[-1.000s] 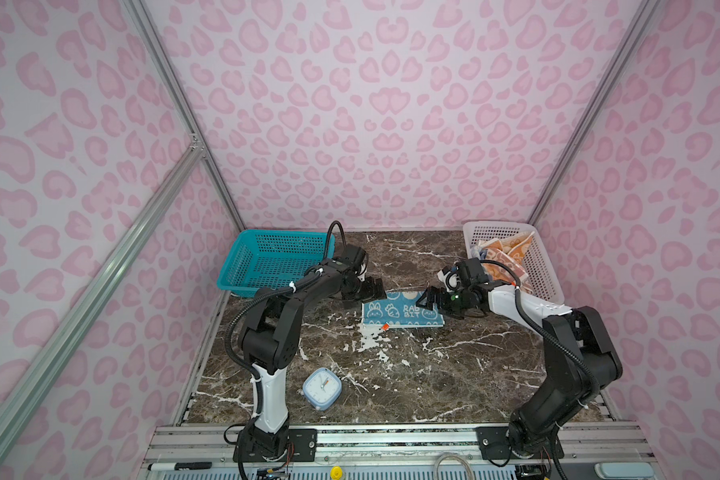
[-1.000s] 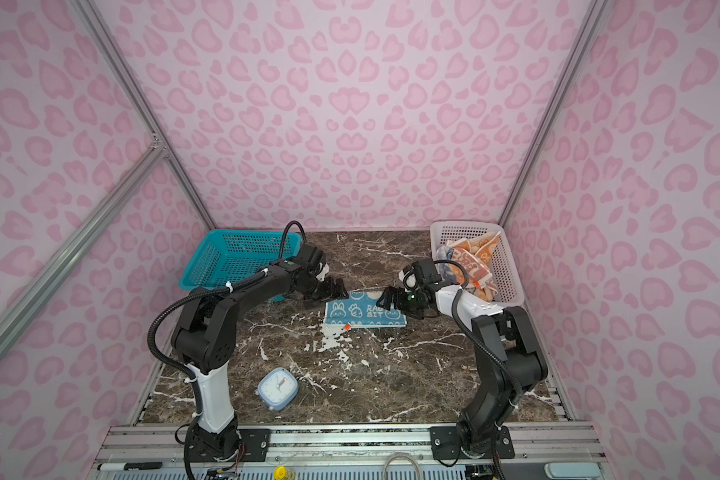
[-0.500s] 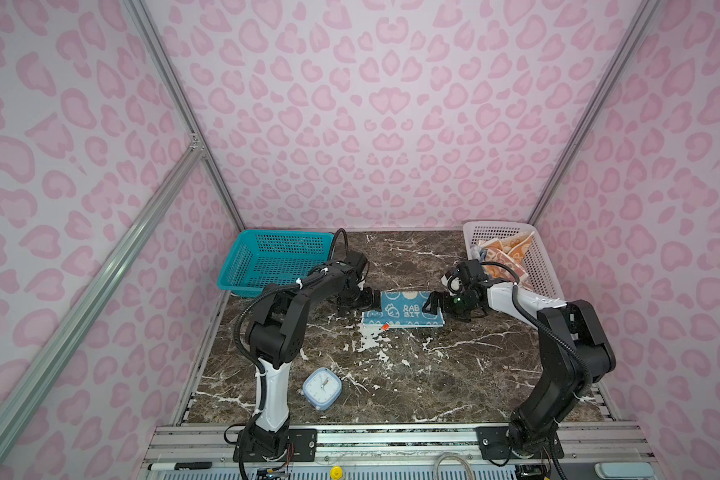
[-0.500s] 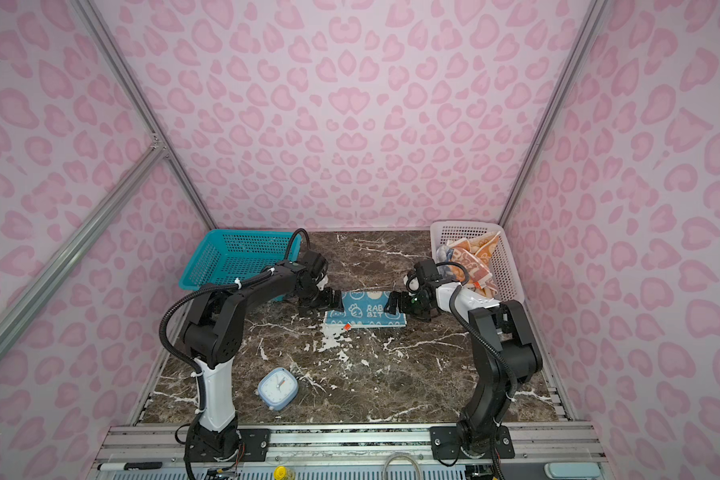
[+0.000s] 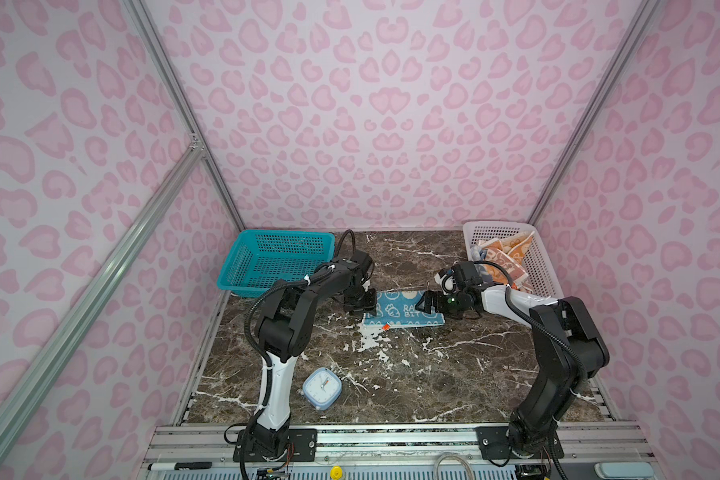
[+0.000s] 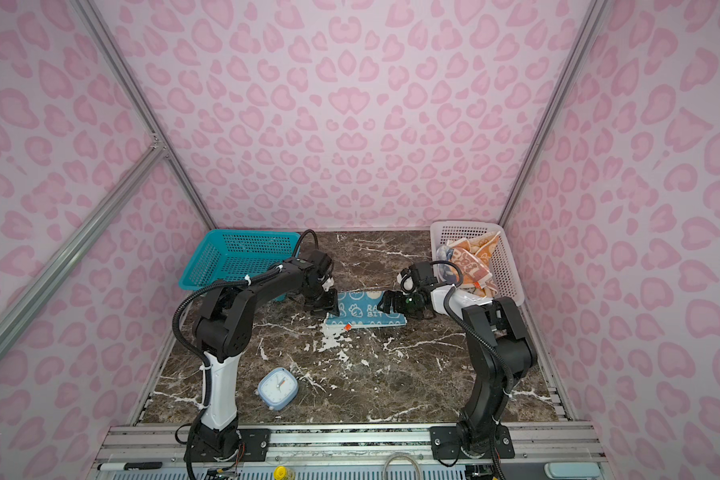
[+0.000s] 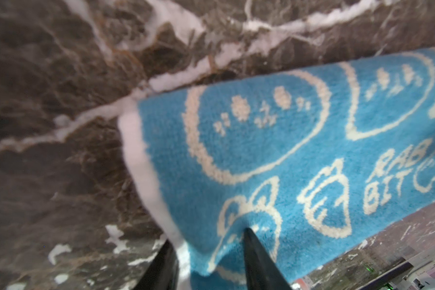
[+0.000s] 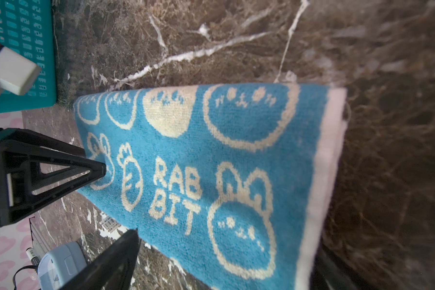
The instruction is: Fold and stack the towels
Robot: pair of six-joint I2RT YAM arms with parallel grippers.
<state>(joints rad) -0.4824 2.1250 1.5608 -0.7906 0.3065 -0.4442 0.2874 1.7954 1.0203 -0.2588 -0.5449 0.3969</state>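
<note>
**Inspector:** Blue towel [image 5: 404,313], location?

**Assistant:** It lies as a long strip on the marble table [image 5: 391,374], "RABBIT" print facing up, with a white border at each short end.

**Inspector:** Left gripper [image 5: 364,309]?

**Assistant:** It is at the towel's end on the left arm's side, jaws drawn narrow. In the left wrist view one finger [image 7: 254,253] presses into the pile from above. The other stands just outside the white border, and the cloth puckers between them. I record it as closing on the blue towel.

**Inspector:** Right gripper [image 5: 427,305]?

**Assistant:** It is at the towel's opposite end, jaws spread wide with that end between them. It is not gripping the cloth, as the jaws are still open.

**Inspector:** Other items?

**Assistant:** The orange-and-cream towel [image 5: 504,257] sits crumpled in the white basket [image 5: 543,270], beyond the blue towel's right-arm end. The teal basket [image 5: 275,262] stands beyond its left-arm end. The clock [image 5: 321,388] is well apart from the towel, toward the arm bases.
</note>
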